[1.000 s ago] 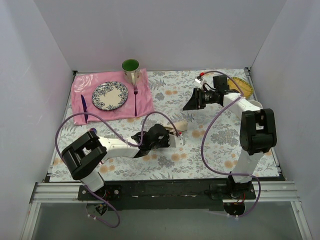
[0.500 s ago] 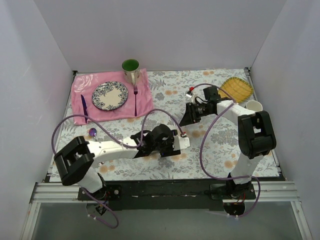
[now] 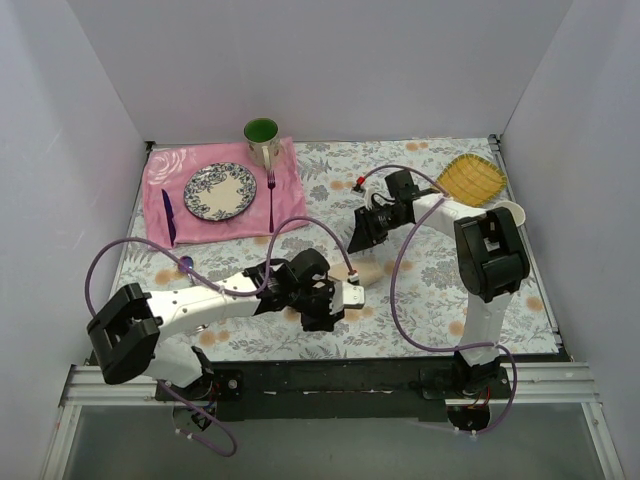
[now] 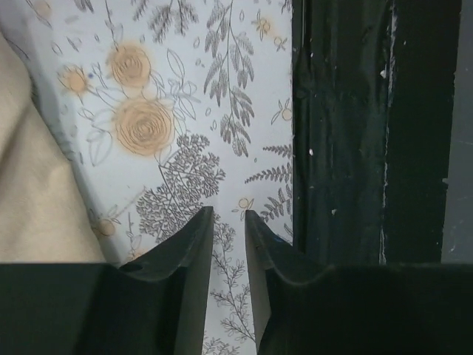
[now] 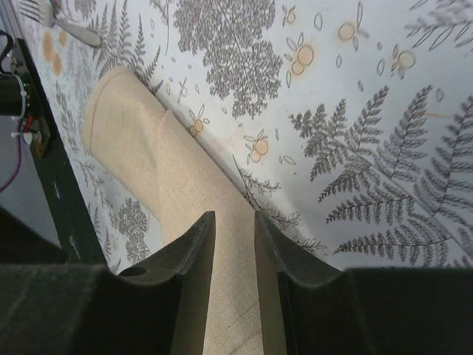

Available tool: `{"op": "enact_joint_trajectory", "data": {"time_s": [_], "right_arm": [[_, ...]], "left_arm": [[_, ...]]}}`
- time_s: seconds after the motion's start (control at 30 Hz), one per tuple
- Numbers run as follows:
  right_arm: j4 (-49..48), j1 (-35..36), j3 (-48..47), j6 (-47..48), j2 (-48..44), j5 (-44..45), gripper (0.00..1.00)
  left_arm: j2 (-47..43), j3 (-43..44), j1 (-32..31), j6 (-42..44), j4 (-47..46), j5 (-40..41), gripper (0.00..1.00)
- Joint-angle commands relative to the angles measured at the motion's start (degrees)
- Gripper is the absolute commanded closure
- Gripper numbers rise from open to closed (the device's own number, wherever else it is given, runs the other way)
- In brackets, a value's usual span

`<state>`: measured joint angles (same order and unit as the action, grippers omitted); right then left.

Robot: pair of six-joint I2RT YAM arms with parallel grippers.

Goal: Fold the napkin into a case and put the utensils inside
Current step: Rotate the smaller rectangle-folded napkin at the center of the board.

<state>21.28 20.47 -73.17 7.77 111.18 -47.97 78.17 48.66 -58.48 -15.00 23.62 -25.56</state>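
Note:
The beige napkin [image 3: 362, 272] lies folded as a narrow oblong case on the floral tablecloth. It runs from under my right jaws away in the right wrist view [image 5: 148, 148], and its edge shows in the left wrist view [image 4: 29, 185]. My right gripper [image 5: 235, 216] hovers over the case's near end, jaws a narrow gap apart and empty; in the top view [image 3: 362, 238] it sits just behind the case. My left gripper [image 4: 229, 214] is narrowly open and empty over bare tablecloth beside the case [image 3: 322, 312]. The pale fork [image 5: 59, 22] lies past the case's far end. The spoon's purple bowl [image 3: 186, 264] lies far left.
A pink mat [image 3: 290, 200] at back left holds a patterned plate [image 3: 220, 191], a green mug [image 3: 262, 138], a purple fork [image 3: 271, 195] and a dark purple utensil [image 3: 168, 215]. A yellow basket [image 3: 472, 177] and a white cup [image 3: 512, 210] stand at right. The black table edge [image 4: 347, 133] is near my left gripper.
My right arm has swung from the back right down and left to the case. My left arm has moved nearer the front edge.

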Motion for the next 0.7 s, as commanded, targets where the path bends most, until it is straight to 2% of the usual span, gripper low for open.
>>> {"op": "enact_joint_trajectory", "data": {"time_s": [0.0,0.13,0.4,0.57,0.67], "right_arm": [[0.87,0.54,2.50,3.13,-0.43,1.47,0.65],[2.36,0.54,5.66,4.71,-1.57,1.91,0.67],[0.97,1.59,19.44,4.10,-10.18,1.03,0.68],[-2.55,3.87,25.44,0.67,-14.92,-1.95,0.67],[-3.96,6.59,27.37,-0.12,-16.25,-2.92,0.66]], "left_arm": [[3.12,-0.85,5.54,-2.40,3.89,-4.49,0.80],[7.95,0.29,11.62,-1.43,5.04,-6.08,0.82],[14.98,1.43,18.92,-0.64,-0.67,0.14,0.83],[23.68,7.31,22.79,-1.52,-5.24,3.94,0.82],[29.22,14.77,25.08,-1.69,-6.13,3.68,0.81]]}}
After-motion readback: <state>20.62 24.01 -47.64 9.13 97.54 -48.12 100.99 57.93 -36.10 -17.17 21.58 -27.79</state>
